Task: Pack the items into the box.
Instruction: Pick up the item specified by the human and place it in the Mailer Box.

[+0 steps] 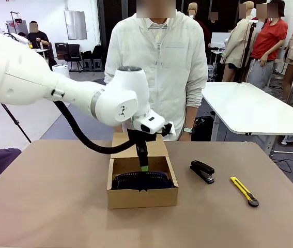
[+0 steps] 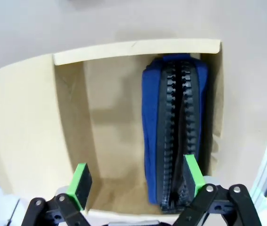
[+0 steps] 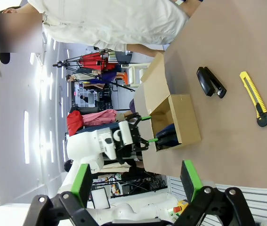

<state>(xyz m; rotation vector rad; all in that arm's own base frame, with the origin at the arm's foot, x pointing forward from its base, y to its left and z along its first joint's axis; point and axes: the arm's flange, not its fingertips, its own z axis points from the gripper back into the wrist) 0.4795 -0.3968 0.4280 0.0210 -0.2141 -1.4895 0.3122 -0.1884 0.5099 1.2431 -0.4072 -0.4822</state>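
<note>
1. The box is set near the middle of the desk. Its flap lid is folded back on the far side, towards the person standing at the far edge.
2. The pouch is contained in the box. It is laid lengthwise against the near wall, its zipper turned upward, and almost the full width of the box is taken up by it. In the left wrist view the bare cardboard floor is seen beside the pouch, between it and the far wall.
3. The left hand is held over the open box, pointing down into it. In the left wrist view its jaws are spread wide and nothing is clasped between them. One green pad is placed at one end of the pouch; whether it is touched cannot be told. The other pad is placed at the far wall.
4. The stapler is laid on the desk to the right of the box, apart from it and outside it.
5. The utility knife is laid farther right and slightly nearer, apart from the stapler.
6. The right hand is held well away from the box, with its jaws spread wide and empty.
</note>
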